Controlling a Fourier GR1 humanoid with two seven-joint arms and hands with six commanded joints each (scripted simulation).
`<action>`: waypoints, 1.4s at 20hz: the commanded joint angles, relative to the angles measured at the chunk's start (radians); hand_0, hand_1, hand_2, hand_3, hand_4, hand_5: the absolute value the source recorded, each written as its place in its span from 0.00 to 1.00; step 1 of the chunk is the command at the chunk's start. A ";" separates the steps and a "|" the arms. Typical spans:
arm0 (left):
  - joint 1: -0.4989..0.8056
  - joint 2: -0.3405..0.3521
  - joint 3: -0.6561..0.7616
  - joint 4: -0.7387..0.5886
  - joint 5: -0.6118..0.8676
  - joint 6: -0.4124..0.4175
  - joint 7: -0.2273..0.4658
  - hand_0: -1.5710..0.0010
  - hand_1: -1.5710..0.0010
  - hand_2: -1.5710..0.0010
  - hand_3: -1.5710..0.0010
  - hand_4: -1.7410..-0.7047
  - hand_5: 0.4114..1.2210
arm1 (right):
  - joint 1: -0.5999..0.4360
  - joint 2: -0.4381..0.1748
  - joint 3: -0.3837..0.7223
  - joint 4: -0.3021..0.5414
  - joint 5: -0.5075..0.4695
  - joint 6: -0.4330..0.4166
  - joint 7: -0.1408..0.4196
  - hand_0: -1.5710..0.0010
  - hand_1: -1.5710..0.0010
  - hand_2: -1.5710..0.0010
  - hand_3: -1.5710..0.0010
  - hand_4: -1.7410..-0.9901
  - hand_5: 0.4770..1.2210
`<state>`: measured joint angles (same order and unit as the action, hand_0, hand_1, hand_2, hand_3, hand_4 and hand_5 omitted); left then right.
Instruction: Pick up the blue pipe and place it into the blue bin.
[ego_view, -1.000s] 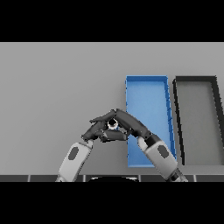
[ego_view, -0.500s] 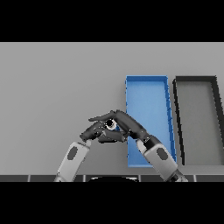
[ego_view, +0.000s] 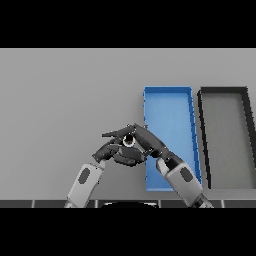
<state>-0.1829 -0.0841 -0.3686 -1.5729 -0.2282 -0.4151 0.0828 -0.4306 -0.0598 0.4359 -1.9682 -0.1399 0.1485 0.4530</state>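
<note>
Nearest, on the grey worktop (ego_view: 60, 100), the left hand (ego_view: 114, 152) and the right hand (ego_view: 147, 142) meet fingertip to fingertip around the blue pipe (ego_view: 128, 141), of which only a small ring-shaped end shows between them; the right hand's fingers look curled onto it, while whether the left hand's fingers grip it or merely rest alongside cannot be told. This looks like the grasp step, the pipe just left of the middle of the blue bin's left wall and not yet in it. Next the pipe needs carrying rightward over the bin wall, short of the dark bin (ego_view: 224, 90) beyond.
</note>
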 joint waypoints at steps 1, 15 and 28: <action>-0.002 0.010 0.006 0.005 0.001 -0.004 -0.004 0.98 0.98 0.99 0.99 0.79 0.09 | -0.018 -0.006 -0.023 -0.012 -0.031 -0.003 0.008 0.00 0.00 0.00 0.00 0.00 1.00; 0.010 0.020 0.001 -0.022 0.003 -0.018 0.042 1.00 1.00 1.00 1.00 0.82 0.02 | -0.490 -0.273 -0.444 0.124 -0.293 -0.228 0.156 0.00 0.00 0.00 0.00 0.00 1.00; 0.006 0.034 0.010 -0.031 0.010 -0.018 0.022 1.00 1.00 1.00 1.00 0.84 0.01 | 0.022 -0.402 -0.547 0.082 -0.293 -0.245 0.157 0.00 0.00 0.00 0.00 0.00 1.00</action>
<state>-0.1774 -0.0504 -0.3582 -1.6040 -0.2181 -0.4323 0.1034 -0.4076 -0.4613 -0.1113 -1.8863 -0.4345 -0.0952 0.6096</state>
